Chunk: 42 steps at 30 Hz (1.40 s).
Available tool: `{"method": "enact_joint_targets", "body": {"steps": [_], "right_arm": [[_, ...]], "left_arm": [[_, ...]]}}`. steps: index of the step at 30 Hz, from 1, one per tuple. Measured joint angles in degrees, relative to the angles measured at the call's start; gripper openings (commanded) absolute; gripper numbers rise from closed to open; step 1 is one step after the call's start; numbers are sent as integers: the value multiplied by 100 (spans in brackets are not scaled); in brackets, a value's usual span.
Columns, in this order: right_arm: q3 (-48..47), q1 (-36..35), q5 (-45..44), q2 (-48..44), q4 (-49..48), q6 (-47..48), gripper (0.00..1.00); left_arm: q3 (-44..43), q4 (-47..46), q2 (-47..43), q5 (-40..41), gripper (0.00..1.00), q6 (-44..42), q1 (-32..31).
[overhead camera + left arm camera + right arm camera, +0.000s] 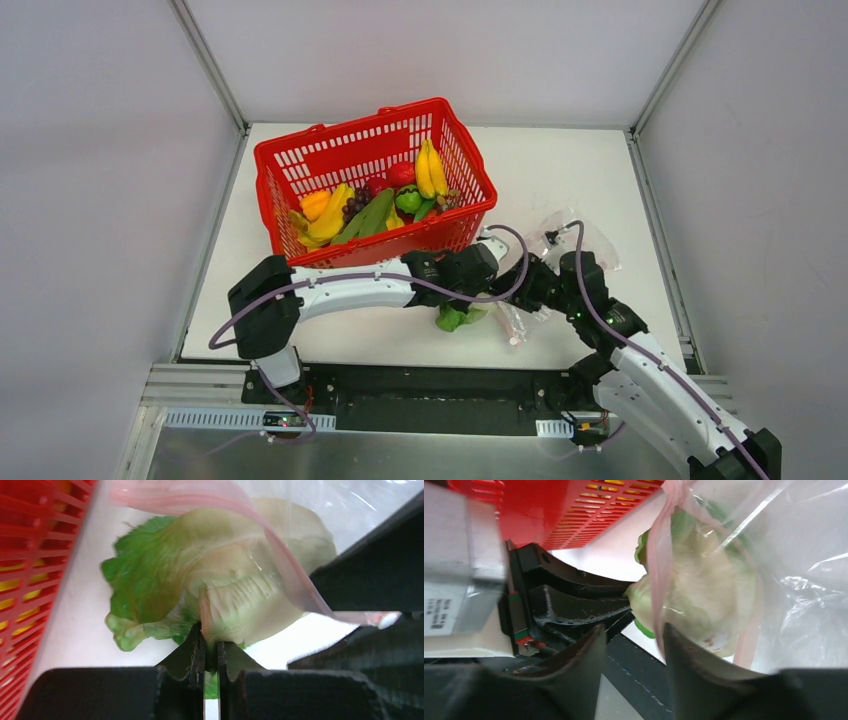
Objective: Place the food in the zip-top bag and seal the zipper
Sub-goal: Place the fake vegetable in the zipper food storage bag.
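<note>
My left gripper [210,635] is shut on the pale stem of the green lettuce [165,575]. The lettuce sits partly inside the mouth of the clear zip-top bag [320,510], under its pink zipper strip [180,495]. In the top view the left gripper [478,298] holds the lettuce [452,318] just in front of the basket. My right gripper [633,630] is open, its right finger against the bag's zipper strip [656,555]. The lettuce [694,600] shows through the bag [804,580]. In the top view the right gripper [527,293] is at the bag [585,240].
A red mesh basket [370,125] stands at the back left of the white table. It holds bananas [430,168], a red apple [400,172], grapes [355,205], a cucumber [372,215] and other toy food. Its wall [30,555] [574,510] is close beside both grippers.
</note>
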<state>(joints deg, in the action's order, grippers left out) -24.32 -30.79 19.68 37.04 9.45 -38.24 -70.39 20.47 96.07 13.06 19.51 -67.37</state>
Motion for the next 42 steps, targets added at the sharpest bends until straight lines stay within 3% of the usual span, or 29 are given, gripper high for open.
{"method": "enact_joint_targets", "body": {"steps": [3,7,15,19,21,28,39,42], "right_arm": [[-151,-13,-46,-33,323,195,72],[-675,-24,-404,-28,1283,544,74],[-1126,-50,-1113,-330,2671,343,61],[-1123,-101,-1176,-487,3084,-2,60],[-1032,-162,-1189,-555,3093,-175,55],[-662,-595,-1832,-538,3080,-575,51],[-219,-1633,-3202,144,2225,-848,36],[-221,-1954,-3773,411,2201,-901,27]], "left_arm": [[-52,-17,190,-125,0,103,-9],[-52,-105,258,-103,0,264,24],[-149,-236,358,-70,0,417,37],[-227,-267,501,-111,0,420,37],[-289,-269,570,-136,0,417,37],[-389,-254,592,-201,0,411,52],[-577,-155,739,-273,0,387,74],[-636,-125,798,-358,0,365,79]]}}
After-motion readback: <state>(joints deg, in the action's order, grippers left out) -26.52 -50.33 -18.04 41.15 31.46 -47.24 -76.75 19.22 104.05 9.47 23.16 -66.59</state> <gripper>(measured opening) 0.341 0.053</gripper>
